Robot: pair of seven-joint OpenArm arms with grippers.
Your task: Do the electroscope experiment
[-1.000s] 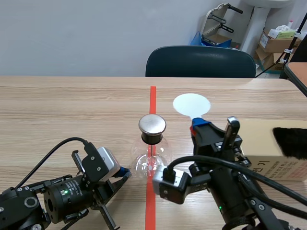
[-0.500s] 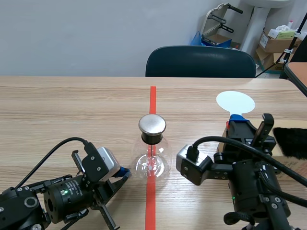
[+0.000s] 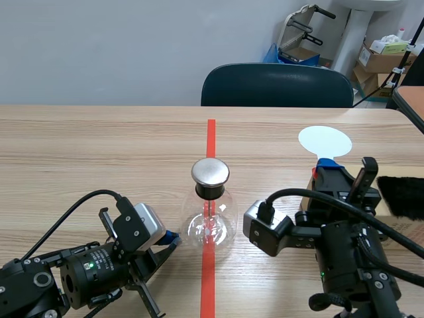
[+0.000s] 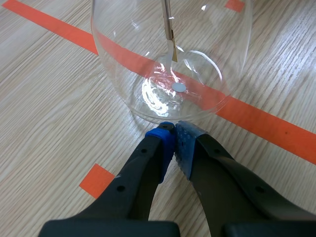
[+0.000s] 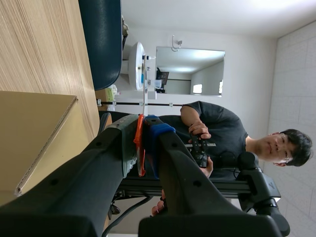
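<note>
The electroscope, a clear glass flask [image 3: 211, 224] with a round metal cap [image 3: 211, 172], stands on the red tape line at the table's middle. In the left wrist view the flask's base [image 4: 170, 89] lies just ahead of my left gripper [image 4: 173, 137], which is shut on nothing. That left gripper [image 3: 170, 240] sits low beside the flask. My right gripper [image 3: 329, 169] is raised to the right of the flask, shut on the orange-red handle [image 5: 139, 148] of a white disc paddle [image 3: 324, 140]. The disc stands above the gripper.
A cardboard box [image 3: 404, 228] lies at the table's right with a black furry piece [image 3: 401, 196] on it; the box [image 5: 29, 133] is beside the right gripper. A dark chair [image 3: 277, 86] stands beyond the table. A person [image 5: 217, 133] shows in the right wrist view's background.
The right arm carried the white disc from just right of the flask's cap out to the right, over the box's near end. Since half a second ago nothing has moved.
</note>
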